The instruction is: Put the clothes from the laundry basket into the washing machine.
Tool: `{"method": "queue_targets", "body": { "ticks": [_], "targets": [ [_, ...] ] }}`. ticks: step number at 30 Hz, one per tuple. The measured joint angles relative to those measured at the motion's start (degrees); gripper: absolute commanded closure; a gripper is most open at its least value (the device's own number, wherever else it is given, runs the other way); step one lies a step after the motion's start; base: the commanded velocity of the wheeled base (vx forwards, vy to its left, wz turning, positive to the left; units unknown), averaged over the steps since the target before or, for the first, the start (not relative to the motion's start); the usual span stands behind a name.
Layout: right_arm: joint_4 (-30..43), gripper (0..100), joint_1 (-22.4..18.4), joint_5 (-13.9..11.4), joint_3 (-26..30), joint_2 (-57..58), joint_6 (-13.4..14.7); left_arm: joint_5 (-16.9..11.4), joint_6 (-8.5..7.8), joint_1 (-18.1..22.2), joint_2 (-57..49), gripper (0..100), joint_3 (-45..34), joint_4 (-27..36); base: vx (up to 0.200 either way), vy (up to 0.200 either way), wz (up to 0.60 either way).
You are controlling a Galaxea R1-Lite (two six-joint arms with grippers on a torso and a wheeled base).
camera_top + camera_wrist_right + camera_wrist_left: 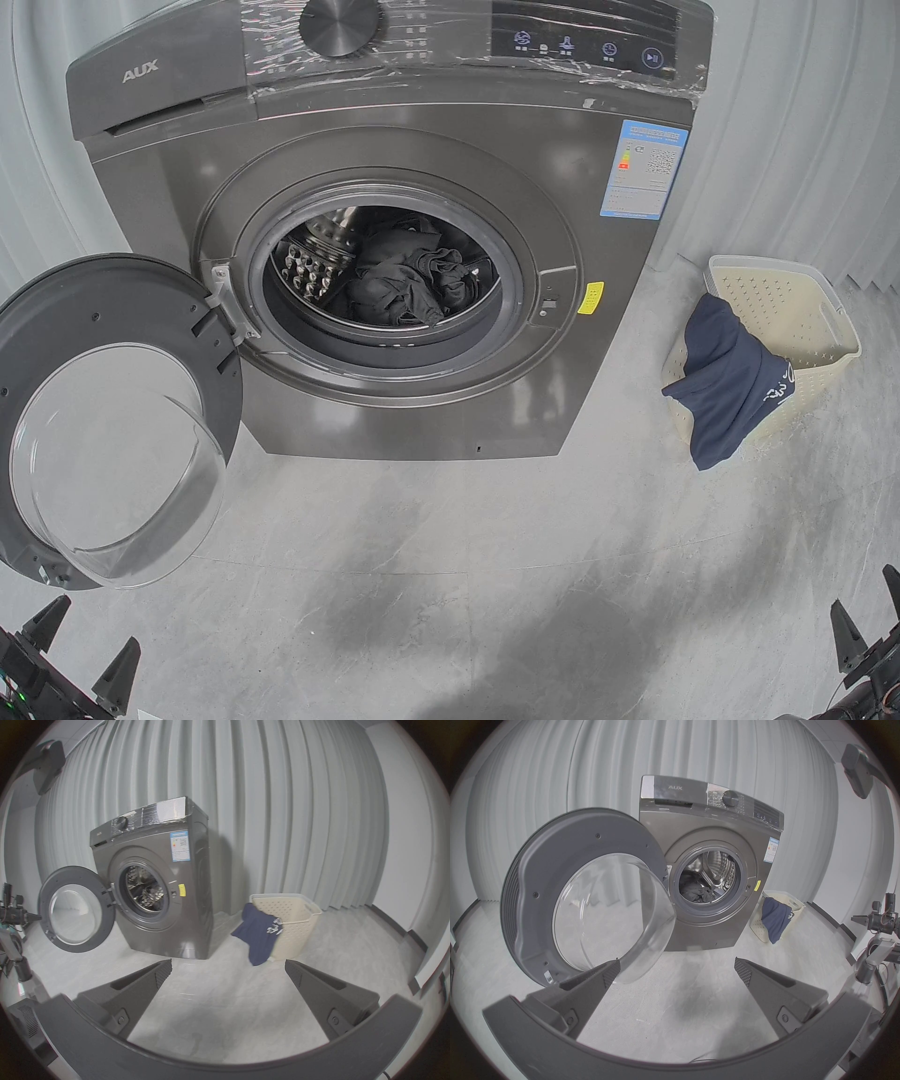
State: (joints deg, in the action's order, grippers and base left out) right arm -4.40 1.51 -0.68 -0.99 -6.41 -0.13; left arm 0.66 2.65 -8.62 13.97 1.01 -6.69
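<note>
Head: navy shirt (727, 380) drapes over the machine-side rim of the laundry basket (797, 300), on the floor right of the washing machine (375, 122), door (103, 422) open, dark clothes (403, 272) in the drum; right claw (862, 591) is nearer. Left wrist: left claw (677, 966) spread, empty, facing the door. Right wrist: right claw spread, empty; shirt ahead, well apart, long axis hanging down the basket wall.

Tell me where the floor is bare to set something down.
Bare floor spreads before the washing machine, between its open door and the laundry basket. Crowded: the drum holds dark clothes; a navy garment drapes over the basket's rim.
</note>
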Motion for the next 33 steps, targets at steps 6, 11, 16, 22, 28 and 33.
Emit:
{"method": "queue_targets", "body": {
  "ticks": [6, 11, 16, 22, 28, 33],
  "targets": [
    [2.5, 0, -1.8, 5.6, 0.0, 3.5, 1.2, -2.1, -1.5, 6.6, -8.9, 0, 0.0, 5.3, 0.0, -0.2, 0.0],
    [3.6, 0, -2.0, 2.5, 0.0, 4.9, 1.7, -2.1, -3.16, 8.0, -11.8, 0, 0.0, 6.7, 0.0, -0.2, 0.0],
    [4.0, 0, -2.1, 1.6, 0.0, 5.5, 1.8, -2.1, -3.66, 8.5, -12.8, 0, 0.0, 7.0, 0.0, -0.2, 0.0],
    [4.0, 0, -2.1, 1.6, 0.0, 5.7, 1.8, -2.1, -3.68, 8.6, -13.3, 0, 0.0, 7.0, 0.0, -0.2, 0.0],
    [4.0, 0, -2.1, 1.6, 0.0, 5.8, 1.8, -2.1, -3.68, 8.6, -13.4, 0, 0.0, 7.0, 0.0, -0.2, 0.0],
    [4.0, 0, -2.1, 1.6, 0.0, 5.8, 1.8, -2.1, -3.71, 8.6, -13.4, 0, 0.0, 7.0, 0.0, -0.16, 0.0]
  ]
}}
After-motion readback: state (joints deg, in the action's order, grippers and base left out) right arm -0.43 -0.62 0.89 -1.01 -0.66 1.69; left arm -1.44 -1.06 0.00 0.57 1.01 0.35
